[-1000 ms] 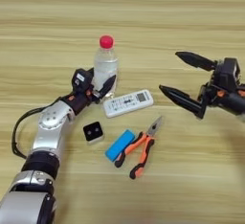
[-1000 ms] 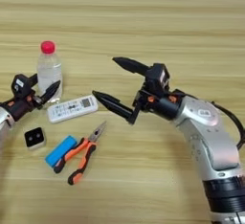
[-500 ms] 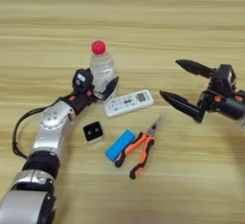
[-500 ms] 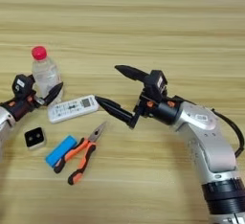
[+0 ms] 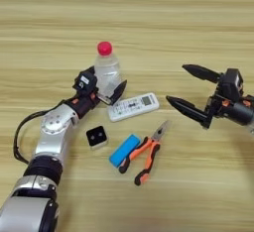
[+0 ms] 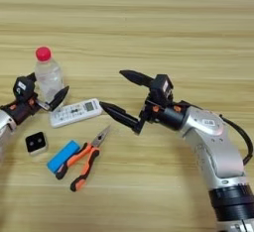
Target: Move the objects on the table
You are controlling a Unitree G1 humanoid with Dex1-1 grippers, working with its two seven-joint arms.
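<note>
On the table [image 5: 149, 18], my left gripper [image 5: 106, 85] is open around the bottle [image 5: 107, 70], which stands next to the remote [image 5: 134, 107], while the right gripper [image 6: 121, 97] hangs wide open just right of the remote.

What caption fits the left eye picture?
Left hand is open around the clear plastic bottle with red cap; right hand hovers open.
</note>
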